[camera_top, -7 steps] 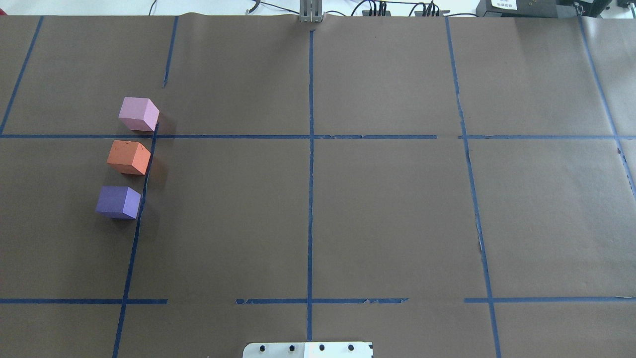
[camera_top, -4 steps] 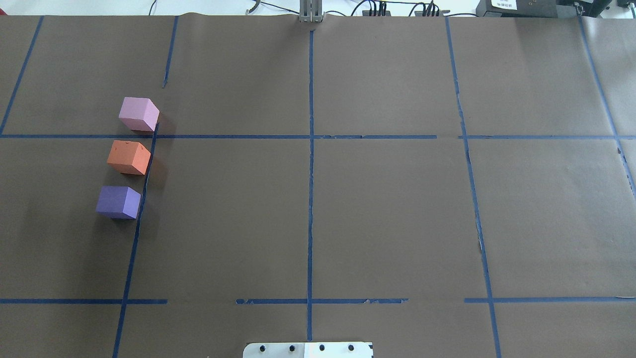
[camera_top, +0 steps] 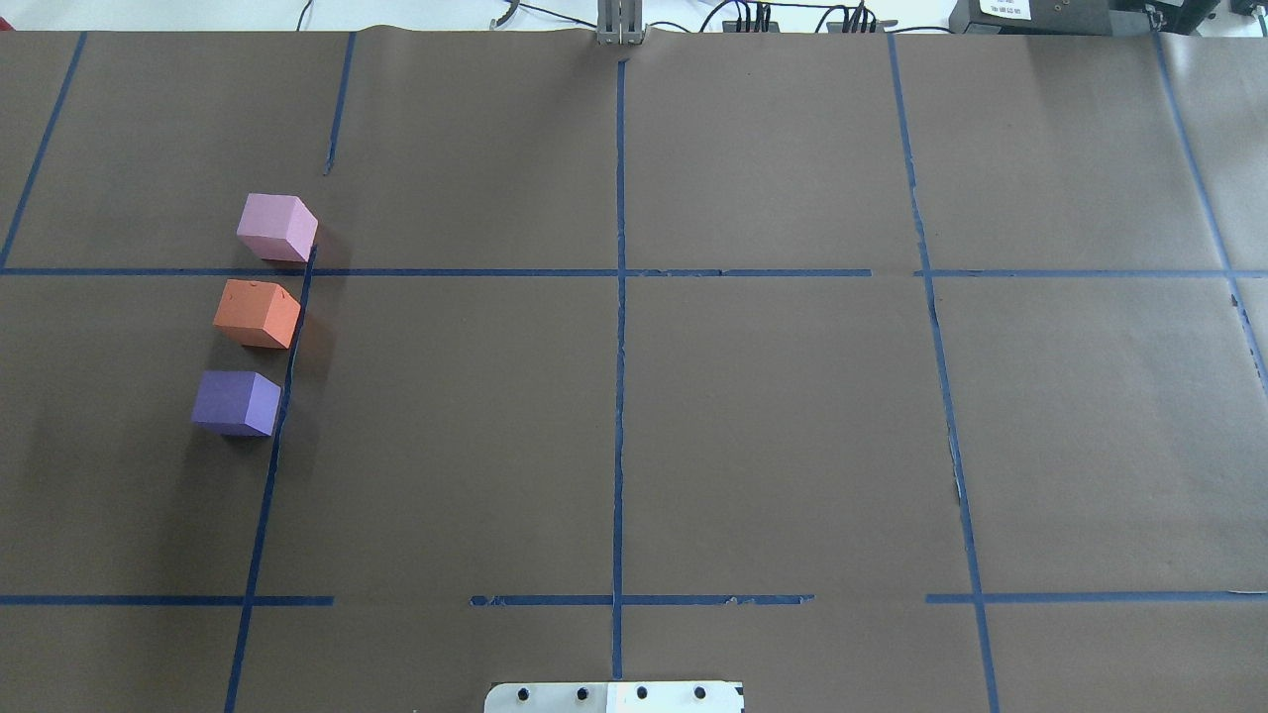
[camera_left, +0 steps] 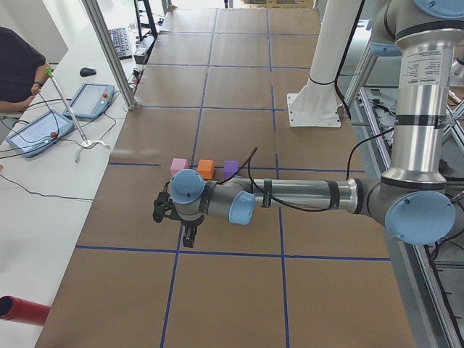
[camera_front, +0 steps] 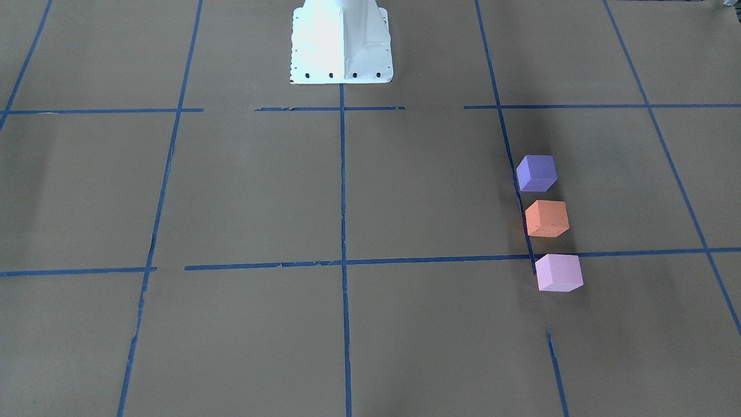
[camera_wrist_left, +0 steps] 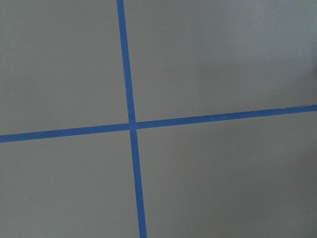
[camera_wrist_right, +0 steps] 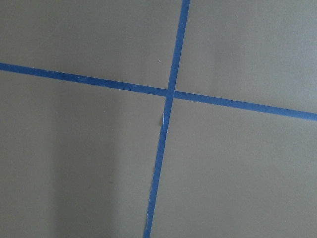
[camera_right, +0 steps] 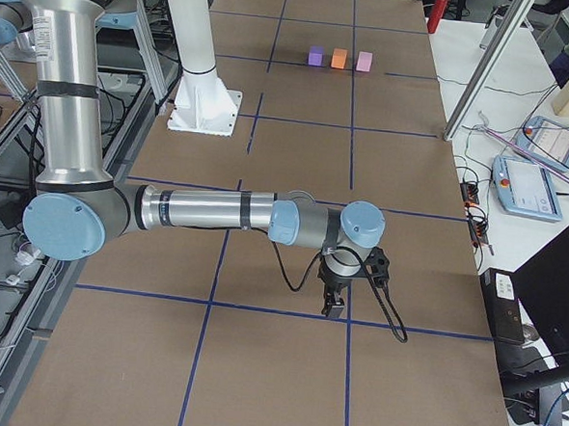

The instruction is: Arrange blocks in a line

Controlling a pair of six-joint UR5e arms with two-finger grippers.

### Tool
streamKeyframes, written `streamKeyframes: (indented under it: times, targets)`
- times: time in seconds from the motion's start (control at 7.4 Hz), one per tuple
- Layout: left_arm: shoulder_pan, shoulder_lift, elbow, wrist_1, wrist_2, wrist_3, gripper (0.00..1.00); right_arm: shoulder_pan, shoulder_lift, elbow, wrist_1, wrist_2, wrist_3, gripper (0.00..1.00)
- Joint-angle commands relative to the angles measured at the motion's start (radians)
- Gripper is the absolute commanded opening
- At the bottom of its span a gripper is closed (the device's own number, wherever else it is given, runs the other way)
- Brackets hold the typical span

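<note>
Blocks (camera_front: 546,218) stand in 1 row on the table's left side, just beside a blue tape line (camera_top: 265,495), with small gaps between them: pale pink block (camera_top: 276,227) farthest from the robot, orange block (camera_top: 256,313) in the middle, violet block (camera_top: 236,402) nearest. Left gripper (camera_left: 188,239) and right gripper (camera_right: 335,303) hang above tape crossings, holding nothing visible. How far either is open cannot be told.

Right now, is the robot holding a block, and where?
No block is held. The purple block, orange block and pink block all sit free on the table.

Blue tape (camera_top: 619,396) grids the brown paper (camera_top: 792,446); a tablet (camera_left: 90,100) lies alongside
</note>
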Motion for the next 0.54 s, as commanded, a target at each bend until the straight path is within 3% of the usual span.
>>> streamKeyframes:
  times: [0.0,0.41]
  targets:
    - [-0.017,-0.001,-0.018,0.074,0.020,0.015,1.00,0.000,0.000,0.000,0.000,0.000,0.000,1.00]
    - [-0.078,0.039,-0.028,0.091,0.061,0.016,1.00,0.000,0.000,0.000,0.000,0.000,0.000,1.00]
